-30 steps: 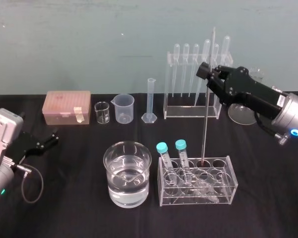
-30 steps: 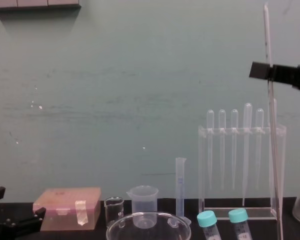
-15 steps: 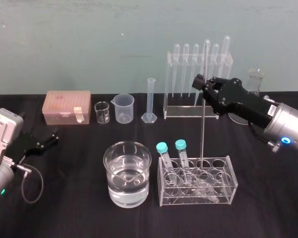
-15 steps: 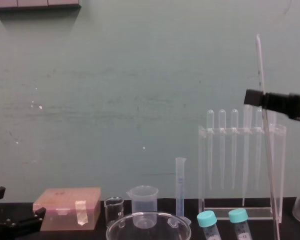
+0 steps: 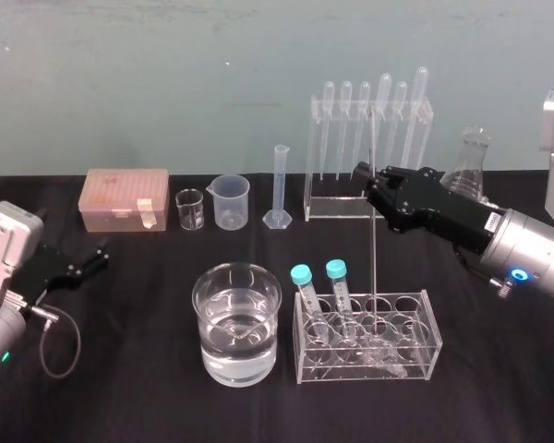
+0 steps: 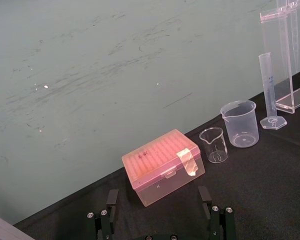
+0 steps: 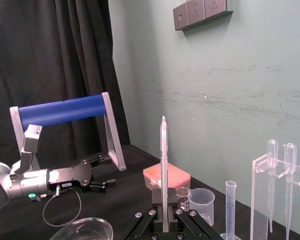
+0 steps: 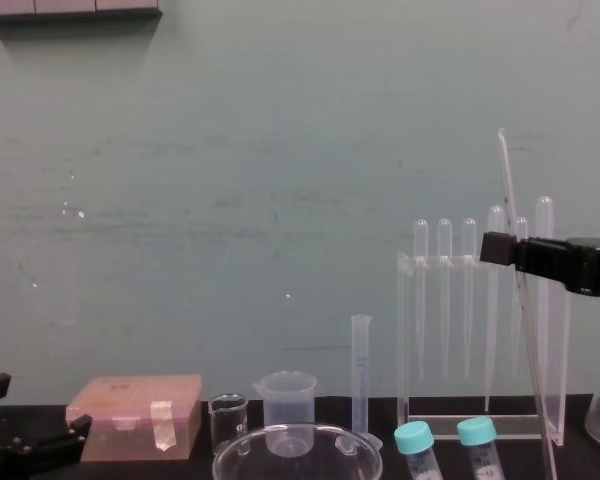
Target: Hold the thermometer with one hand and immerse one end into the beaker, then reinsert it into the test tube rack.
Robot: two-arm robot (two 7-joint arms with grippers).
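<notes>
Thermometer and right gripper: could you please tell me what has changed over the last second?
The right gripper, shut on the thermometer, has come down and carried it lower, its lower end in the front rack. The left gripper and the beaker stayed put.

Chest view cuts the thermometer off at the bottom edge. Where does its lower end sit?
Observer: The thermometer ends in a back-row hole of the low rack, just right of the capped tubes.
Operator: I see just the rim of the beaker. Any liquid in it?
Observer: Yes, the head view shows clear liquid in it; it stands left of the rack.
Operator: Is the right claw closed on the rod?
Observer: Yes, the right wrist view shows it shut on the thermometer.
</notes>
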